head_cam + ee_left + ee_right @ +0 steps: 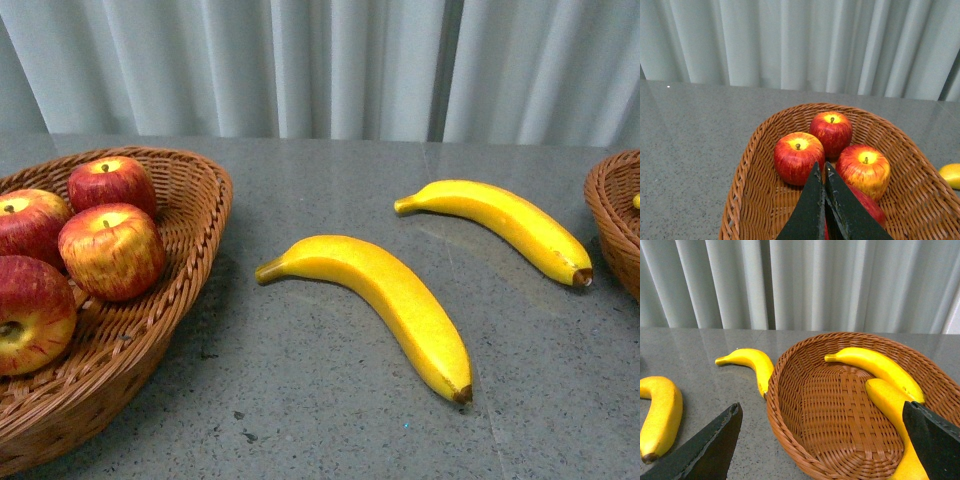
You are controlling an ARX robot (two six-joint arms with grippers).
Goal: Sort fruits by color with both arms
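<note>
My left pincer (822,170) hangs closed over four apples (111,250) in the left wicker basket (190,200). My right pincer (821,412) gapes wide above the right wicker basket (776,390), with two bananas (875,365) lying inside against its wall. Two loose bananas (385,295) lie apart on open table (300,400) between both rims.

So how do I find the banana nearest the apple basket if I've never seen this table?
Start at the grey table and find the wicker basket of red apples on its left side. Two bananas lie loose on the table beside it. Yours is the front banana, closest to that basket and to the camera; the back banana lies further right and further away.
</note>
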